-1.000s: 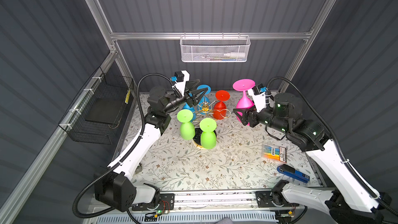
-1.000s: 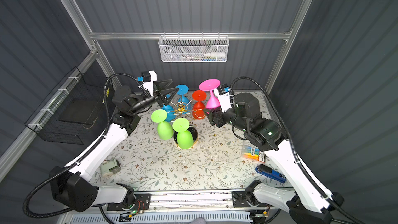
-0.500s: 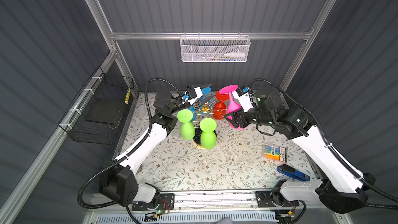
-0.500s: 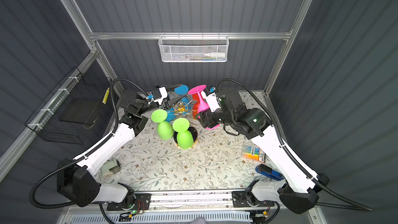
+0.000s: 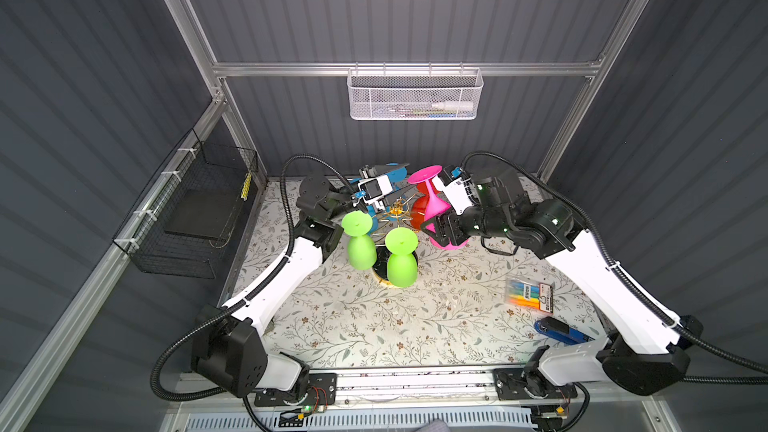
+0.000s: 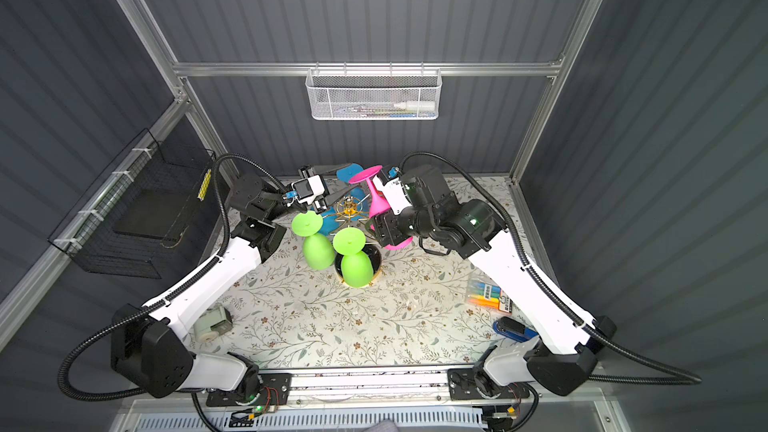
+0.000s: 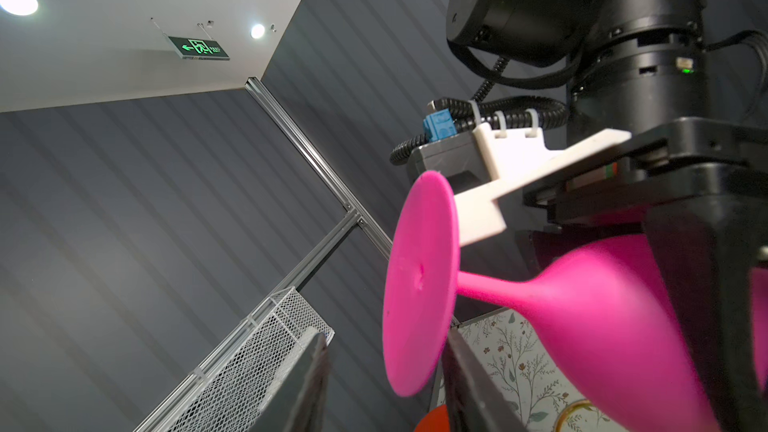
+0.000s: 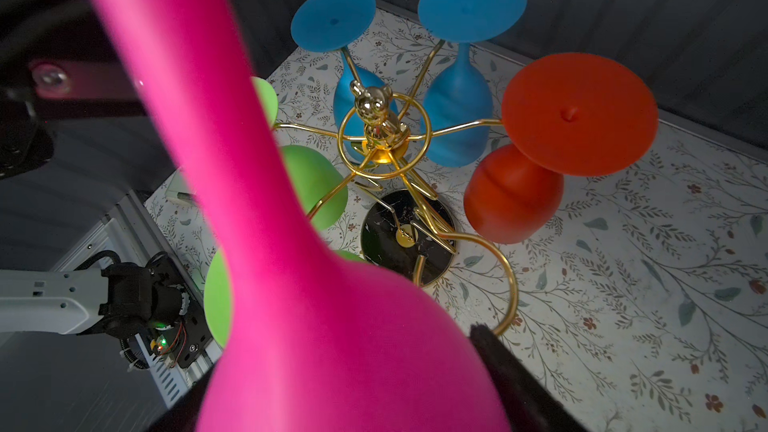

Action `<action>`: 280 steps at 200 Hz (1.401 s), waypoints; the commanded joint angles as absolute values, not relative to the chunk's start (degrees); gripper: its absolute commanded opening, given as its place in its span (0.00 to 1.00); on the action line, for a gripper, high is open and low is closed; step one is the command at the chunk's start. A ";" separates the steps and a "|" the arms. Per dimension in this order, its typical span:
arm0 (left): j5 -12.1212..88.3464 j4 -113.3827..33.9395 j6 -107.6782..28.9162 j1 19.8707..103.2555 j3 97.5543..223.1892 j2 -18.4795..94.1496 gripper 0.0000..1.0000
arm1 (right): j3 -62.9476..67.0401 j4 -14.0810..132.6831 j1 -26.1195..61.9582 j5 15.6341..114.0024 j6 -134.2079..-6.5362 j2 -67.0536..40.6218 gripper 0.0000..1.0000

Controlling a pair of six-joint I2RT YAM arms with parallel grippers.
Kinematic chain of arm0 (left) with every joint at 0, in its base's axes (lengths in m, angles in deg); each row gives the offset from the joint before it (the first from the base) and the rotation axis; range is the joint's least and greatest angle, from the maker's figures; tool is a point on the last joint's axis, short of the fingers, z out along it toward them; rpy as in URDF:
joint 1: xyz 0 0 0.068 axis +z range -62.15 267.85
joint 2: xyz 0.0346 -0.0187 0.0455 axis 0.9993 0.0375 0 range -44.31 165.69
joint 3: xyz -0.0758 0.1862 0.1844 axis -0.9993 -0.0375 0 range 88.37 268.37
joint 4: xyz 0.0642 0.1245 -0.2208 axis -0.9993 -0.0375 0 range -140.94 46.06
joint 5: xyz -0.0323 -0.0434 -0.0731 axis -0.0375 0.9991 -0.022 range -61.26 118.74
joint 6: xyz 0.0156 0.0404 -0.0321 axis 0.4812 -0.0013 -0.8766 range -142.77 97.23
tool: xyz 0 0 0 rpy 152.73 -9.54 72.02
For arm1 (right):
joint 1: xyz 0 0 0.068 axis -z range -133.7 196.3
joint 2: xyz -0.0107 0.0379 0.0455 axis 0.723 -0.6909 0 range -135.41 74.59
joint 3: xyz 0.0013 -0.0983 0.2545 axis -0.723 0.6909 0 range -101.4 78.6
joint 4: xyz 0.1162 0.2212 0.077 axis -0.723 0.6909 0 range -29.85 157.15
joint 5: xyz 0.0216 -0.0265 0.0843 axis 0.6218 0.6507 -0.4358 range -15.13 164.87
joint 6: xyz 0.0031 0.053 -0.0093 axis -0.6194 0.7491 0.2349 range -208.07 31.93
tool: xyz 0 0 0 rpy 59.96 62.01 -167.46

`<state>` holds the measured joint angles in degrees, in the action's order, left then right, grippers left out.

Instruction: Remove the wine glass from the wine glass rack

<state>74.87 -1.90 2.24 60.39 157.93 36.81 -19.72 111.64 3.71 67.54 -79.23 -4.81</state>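
Floral tabletop [image 5: 415, 326], grey booth walls. Your right claw [image 5: 446, 230] is clamped on the bowl of the pink wine glass [image 5: 432, 201], just right of the gold wine glass rack [image 5: 397, 214]. The glass's stem leans up, far and left, with its foot topmost. Your left claw [image 5: 405, 178] stands part open about the foot's rim, and you cannot tell whether it touches.

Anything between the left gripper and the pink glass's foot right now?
Nothing visible. In the left wrist view the foot of the pink wine glass sits right at the fingertips of the open left gripper. The right gripper holds only its bowl, away from the foot.
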 commanded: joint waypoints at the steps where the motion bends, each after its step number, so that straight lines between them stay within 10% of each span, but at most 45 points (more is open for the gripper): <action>1: 75.06 0.44 3.09 59.90 157.03 35.07 0.43 | -21.67 111.90 3.29 66.02 -78.71 -5.64 0.62; 127: 71.63 -1.31 3.15 59.64 157.72 34.82 0.00 | -21.74 111.93 2.88 65.47 -77.97 -5.85 0.72; 280: 40.41 -31.14 -27.36 59.73 162.35 29.32 0.00 | 3.16 82.76 10.15 62.00 -66.68 19.63 0.89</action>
<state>44.97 -25.85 -20.73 59.49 161.67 31.20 -0.71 90.06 7.95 65.48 -70.97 14.93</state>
